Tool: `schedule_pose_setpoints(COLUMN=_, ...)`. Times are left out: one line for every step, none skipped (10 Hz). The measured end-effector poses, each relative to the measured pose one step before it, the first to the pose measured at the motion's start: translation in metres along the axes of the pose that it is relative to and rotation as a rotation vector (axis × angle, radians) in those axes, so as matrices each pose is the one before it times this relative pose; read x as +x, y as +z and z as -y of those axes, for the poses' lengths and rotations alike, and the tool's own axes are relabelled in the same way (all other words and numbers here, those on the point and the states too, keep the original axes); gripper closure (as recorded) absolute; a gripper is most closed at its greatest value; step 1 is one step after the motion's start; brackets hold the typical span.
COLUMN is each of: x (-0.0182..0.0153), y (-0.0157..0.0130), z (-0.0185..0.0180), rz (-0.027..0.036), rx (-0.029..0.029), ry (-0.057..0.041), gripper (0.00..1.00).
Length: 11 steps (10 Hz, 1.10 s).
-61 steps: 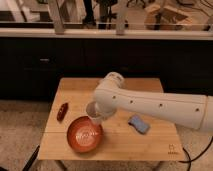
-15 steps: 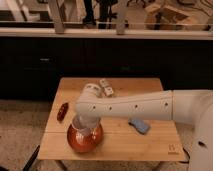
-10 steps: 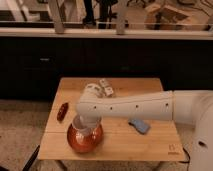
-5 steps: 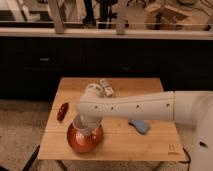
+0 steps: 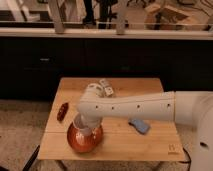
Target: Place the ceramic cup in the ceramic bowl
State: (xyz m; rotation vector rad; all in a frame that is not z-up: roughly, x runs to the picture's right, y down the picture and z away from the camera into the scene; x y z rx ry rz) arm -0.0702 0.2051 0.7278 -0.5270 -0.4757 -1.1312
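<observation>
The reddish-orange ceramic bowl sits on the front left of the wooden table. My gripper is at the end of the white arm, directly over the bowl's far side. The off-white ceramic cup is at the gripper, low over the bowl's inside. The arm's wrist hides much of the gripper and part of the cup.
A small dark red elongated object lies left of the bowl. A white box with markings is at the table's back. A blue object lies in front of the arm. The table's front edge is close to the bowl.
Since 6 s ago the arm has carried the cup left and down over the bowl. Over the last 1.5 s nothing has visibly moved.
</observation>
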Motion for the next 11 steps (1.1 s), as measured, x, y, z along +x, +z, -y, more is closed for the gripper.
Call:
schedule_pose_setpoints(x=0.00122, y=0.00299, z=-0.00277, rz=0.00396, rx=-0.01083, ry=0.01037, gripper=0.68)
schedule_pose_setpoints(x=0.00043, y=0.0018, z=-0.00162, rz=0.00258, rx=-0.00607, ry=0.00603, gripper=0.61)
schedule_pose_setpoints(x=0.00099, y=-0.00003, z=-0.00097, rz=0.0016, rx=-0.00403, ry=0.00382, gripper=0.49)
schedule_pose_setpoints(x=0.00018, y=0.00245, z=-0.00193, rz=0.00264, rx=-0.02965, ry=-0.00585, gripper=0.39)
schedule_pose_setpoints(x=-0.00072, y=0.00129, z=0.00293, rz=0.00256, rx=-0.01356, ry=-0.00994, gripper=0.29)
schedule_pose_setpoints(x=-0.00068, y=0.00116, z=-0.00096, rz=0.00651, rx=-0.00908, ry=-0.00225, gripper=0.22)
schedule_pose_setpoints(x=0.00265, y=0.0011, z=-0.00282, rz=-0.00282, rx=-0.01078, ry=-0.00251, gripper=0.2)
schedule_pose_setpoints(x=0.00004, y=0.00075, z=-0.0001, rz=0.00384, rx=-0.00498, ry=-0.00513, gripper=0.2)
schedule_pose_setpoints(x=-0.00033, y=0.00054, z=0.00023, rz=0.00413, rx=-0.00315, ry=-0.0067, gripper=0.2)
schedule_pose_setpoints(x=0.00077, y=0.00031, z=-0.00127, rz=0.00382, rx=0.00065, ry=-0.00085, gripper=0.2)
schedule_pose_setpoints(x=0.00039, y=-0.00025, z=-0.00194, rz=0.0046, rx=0.00541, ry=-0.00735, gripper=0.2)
